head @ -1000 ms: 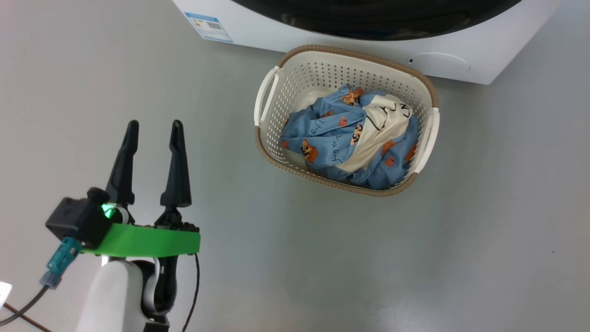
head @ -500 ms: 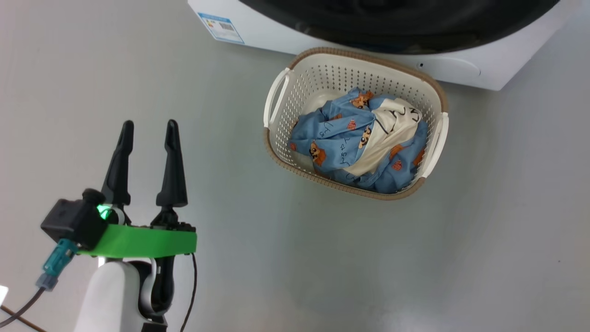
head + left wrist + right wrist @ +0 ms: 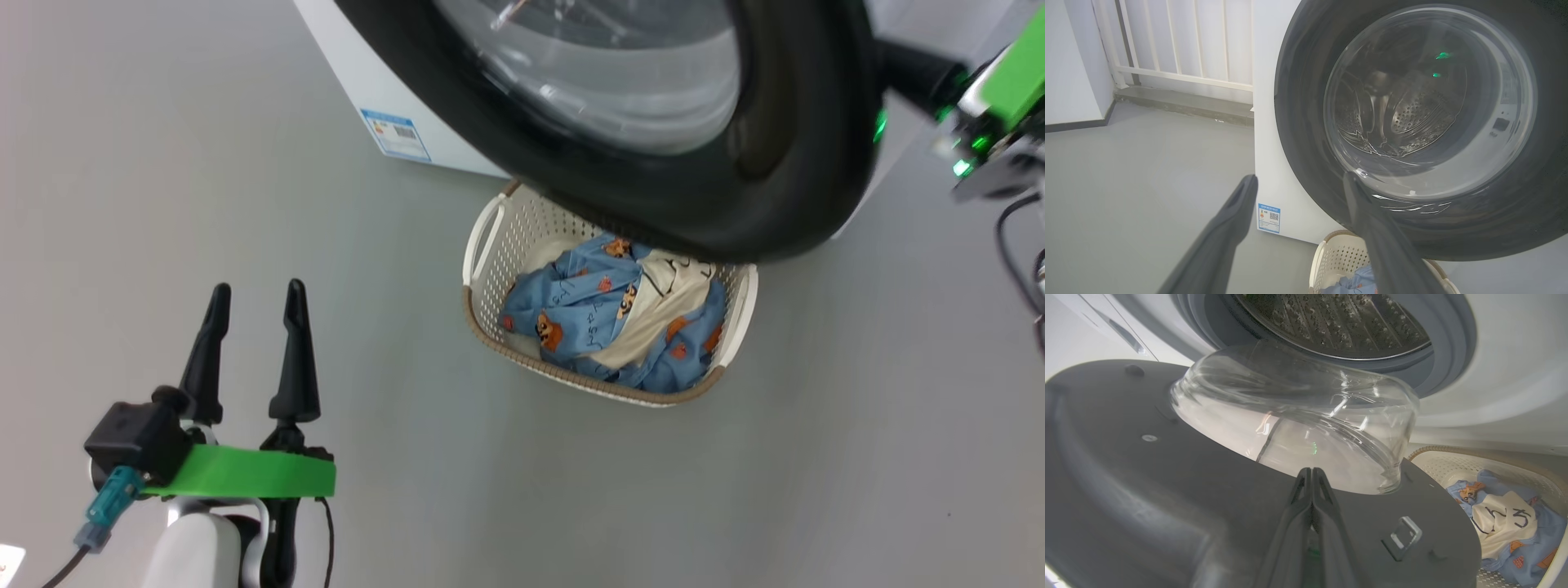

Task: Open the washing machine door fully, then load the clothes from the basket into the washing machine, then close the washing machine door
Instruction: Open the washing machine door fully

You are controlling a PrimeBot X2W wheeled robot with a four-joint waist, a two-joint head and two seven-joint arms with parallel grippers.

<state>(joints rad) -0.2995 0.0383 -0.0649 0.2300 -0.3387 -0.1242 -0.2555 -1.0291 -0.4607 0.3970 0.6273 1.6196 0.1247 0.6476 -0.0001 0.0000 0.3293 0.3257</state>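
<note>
Right pincer (image 3: 1311,471) closed, behind door (image 3: 1147,490)

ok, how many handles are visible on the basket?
2, head view. Left handle on the basket's left end; right handle on its right end, just below the washing machine door. None looks hidden.

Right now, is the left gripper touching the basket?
Apart. In the head view, a stretch of bare grey floor lies between the open left gripper and the basket.
</note>
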